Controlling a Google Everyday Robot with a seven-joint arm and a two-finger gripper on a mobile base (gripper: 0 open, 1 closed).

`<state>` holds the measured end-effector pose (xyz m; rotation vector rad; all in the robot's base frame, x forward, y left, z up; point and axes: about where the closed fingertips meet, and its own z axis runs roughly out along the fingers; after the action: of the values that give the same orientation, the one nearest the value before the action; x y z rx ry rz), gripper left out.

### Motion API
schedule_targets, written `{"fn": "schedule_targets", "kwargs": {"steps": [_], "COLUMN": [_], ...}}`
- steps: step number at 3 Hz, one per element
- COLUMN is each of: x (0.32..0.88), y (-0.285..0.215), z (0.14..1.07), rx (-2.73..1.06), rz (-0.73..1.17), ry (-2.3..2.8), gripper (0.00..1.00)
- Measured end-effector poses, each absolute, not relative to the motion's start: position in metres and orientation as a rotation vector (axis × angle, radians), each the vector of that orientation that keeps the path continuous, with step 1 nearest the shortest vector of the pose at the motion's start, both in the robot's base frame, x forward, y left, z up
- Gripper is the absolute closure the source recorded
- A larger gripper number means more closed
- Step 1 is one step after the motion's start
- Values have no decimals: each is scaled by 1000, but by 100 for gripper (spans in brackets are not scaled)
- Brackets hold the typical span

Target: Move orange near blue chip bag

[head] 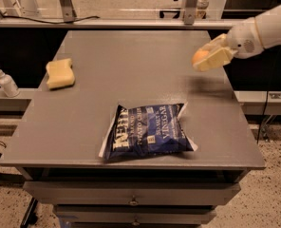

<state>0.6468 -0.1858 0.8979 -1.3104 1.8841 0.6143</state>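
The blue chip bag [149,130] lies flat near the table's front edge, right of centre. My gripper [208,58] hangs above the table's right side, behind and to the right of the bag. It is shut on the orange [200,56], whose orange skin shows between the pale fingers [215,60]. The orange is in the air, clear of the tabletop, with a shadow beneath it on the table.
A yellow sponge [60,73] lies on the grey table [131,70] at the left. A small white pump bottle [6,82] stands on a ledge left of the table. Drawers sit below the table's front edge. A rail runs along the back.
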Motion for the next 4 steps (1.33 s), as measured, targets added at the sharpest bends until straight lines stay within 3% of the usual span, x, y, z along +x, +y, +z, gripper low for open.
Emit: {"fn": "schedule_targets", "kwargs": {"steps": [2, 4], "x": [568, 493], "y": [-210, -186], "z": [888, 864], "rx": [-1370, -1444], "rz": [744, 863], "ry": [1836, 1767], "gripper": [100, 100]}}
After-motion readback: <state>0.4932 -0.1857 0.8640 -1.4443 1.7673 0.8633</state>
